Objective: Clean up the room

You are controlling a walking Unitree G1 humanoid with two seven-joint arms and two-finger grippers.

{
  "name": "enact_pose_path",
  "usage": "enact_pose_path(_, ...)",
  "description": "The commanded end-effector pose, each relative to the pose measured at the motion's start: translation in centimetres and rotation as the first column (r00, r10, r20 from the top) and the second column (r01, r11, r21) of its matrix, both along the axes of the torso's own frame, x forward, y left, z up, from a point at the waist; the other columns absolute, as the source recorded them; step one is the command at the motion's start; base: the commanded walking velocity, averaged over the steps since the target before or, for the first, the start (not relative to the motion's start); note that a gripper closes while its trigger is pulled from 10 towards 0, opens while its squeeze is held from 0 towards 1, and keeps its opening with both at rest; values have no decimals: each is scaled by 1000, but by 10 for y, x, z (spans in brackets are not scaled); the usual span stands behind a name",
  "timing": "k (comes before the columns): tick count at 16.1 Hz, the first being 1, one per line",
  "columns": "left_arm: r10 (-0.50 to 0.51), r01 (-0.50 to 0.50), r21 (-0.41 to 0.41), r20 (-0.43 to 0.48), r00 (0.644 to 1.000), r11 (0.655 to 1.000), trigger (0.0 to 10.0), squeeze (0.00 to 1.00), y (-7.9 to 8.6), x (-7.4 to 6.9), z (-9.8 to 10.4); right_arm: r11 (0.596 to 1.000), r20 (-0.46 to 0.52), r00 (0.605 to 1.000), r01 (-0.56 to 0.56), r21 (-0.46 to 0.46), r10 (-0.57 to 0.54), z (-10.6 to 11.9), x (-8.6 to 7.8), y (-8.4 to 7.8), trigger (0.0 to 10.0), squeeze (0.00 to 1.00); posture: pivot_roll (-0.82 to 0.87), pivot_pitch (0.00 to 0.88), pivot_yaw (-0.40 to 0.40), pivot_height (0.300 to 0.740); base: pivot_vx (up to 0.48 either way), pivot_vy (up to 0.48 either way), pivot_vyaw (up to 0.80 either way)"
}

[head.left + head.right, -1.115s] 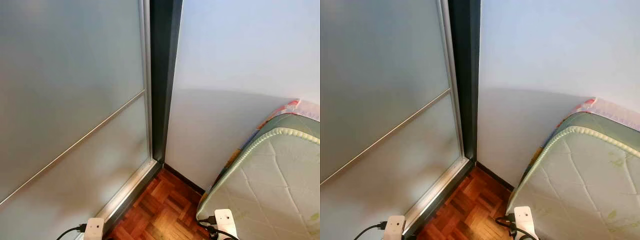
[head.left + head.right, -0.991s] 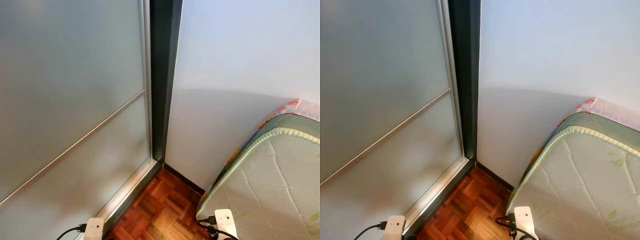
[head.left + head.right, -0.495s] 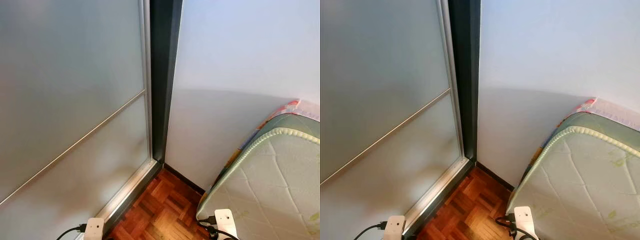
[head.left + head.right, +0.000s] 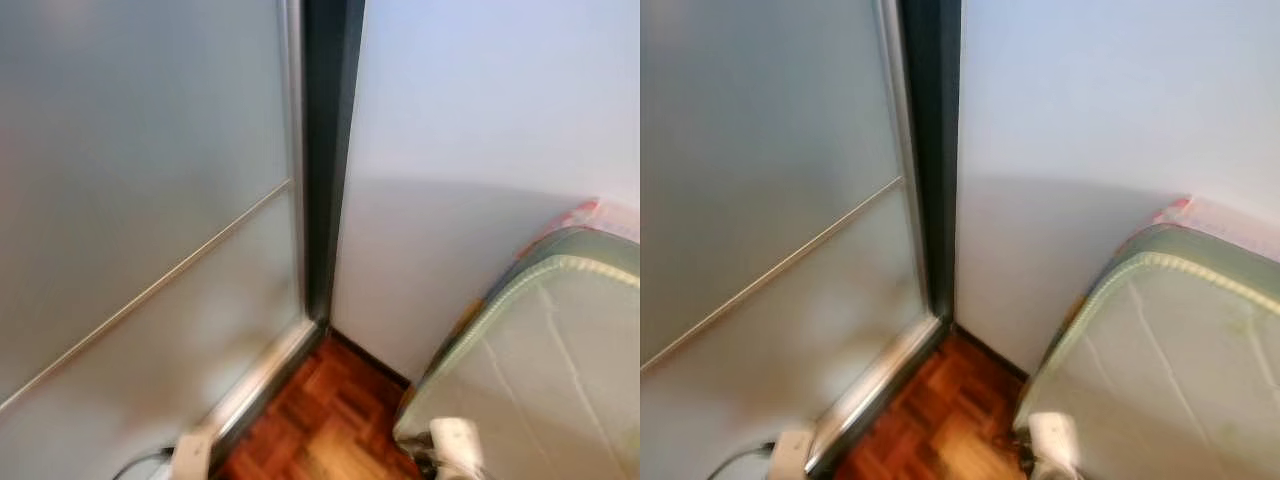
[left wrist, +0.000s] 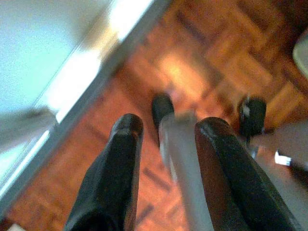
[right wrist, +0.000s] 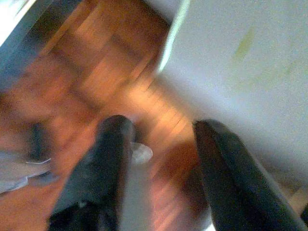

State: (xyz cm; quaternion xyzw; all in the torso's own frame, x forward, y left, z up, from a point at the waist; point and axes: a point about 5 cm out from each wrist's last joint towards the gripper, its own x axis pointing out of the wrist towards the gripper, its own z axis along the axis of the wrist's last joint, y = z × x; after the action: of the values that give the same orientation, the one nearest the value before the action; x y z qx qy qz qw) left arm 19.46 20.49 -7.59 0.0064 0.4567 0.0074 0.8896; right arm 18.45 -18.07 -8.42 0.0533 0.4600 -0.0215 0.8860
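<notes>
- Facing a room corner, we see a frosted door (image 4: 140, 200) filling the left side, its dark frame (image 4: 330, 150) upright at the corner, and a pale wall (image 4: 480, 120) running off to the right.
- A bare mattress (image 4: 560, 370) takes the lower right, pushed against the wall, with a patterned cloth (image 4: 1215, 215) showing along its far edge.
- Between the door's track and the mattress's near corner lies a narrow strip of wood floor (image 4: 320, 420).
- Our left gripper (image 5: 166, 144) hangs over the floor beside the track, fingers (image 5: 118, 163) released and spread, holding nothing.
- Our right gripper (image 6: 161, 144) hangs beside the mattress's edge, fingers (image 6: 108, 159) likewise spread and empty.
- A small pale disc (image 6: 140, 153) lies on the floor beneath the right gripper; we cannot tell what it is through the blur.
- Nothing plainly meant for tidying is in sight, so we judge the step in hand to be searching, with the task barely begun.
- To do it well we should turn slowly away from the corner, since the head views are blurred, keep both arms tucked clear of the mattress and the door, and pause to let the picture settle before choosing a target.
</notes>
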Motion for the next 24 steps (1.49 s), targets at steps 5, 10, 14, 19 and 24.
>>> enact_pose_path(5, -12, 12, 25, 11, 1000, 1000, 10000, 0, 2, 9, 5, 996, 12, 998, 57, 74, -58, 3, 2, -10, 10000, 0, 24, 0, -32, 740, 0, 0, 0)
enact_pose_path(10, -9, 9, 25, 17, 1000, 1000, 10000, 0, 3, 11, 6, 991, 28, 996, 82, 103, -86, 4, 4, -10, 10000, 0, 31, 0, -32, 740, 0, 0, 0)
enact_pose_path(14, -6, 6, 27, 17, 1000, 1000, 10000, 0, 4, 11, 6, 991, 26, 996, 88, 100, -91, 4, 4, -10, 10000, 0, 29, 0, -31, 740, 0, 0, 0)
enact_pose_path(19, -26, 26, 28, 9, 1000, 999, 10000, 0, 3, 11, 6, 992, 23, 996, 82, 97, -85, 4, 4, -10, 10000, 0, 29, 0, -34, 740, 0, 0, 0)
enact_pose_path(24, -31, 31, 30, 6, 999, 999, 10000, 0, 3, 11, 6, 992, 19, 996, 79, 95, -81, 3, 4, -10, 10000, 0, 29, 0, -34, 740, -48, 0, 0)
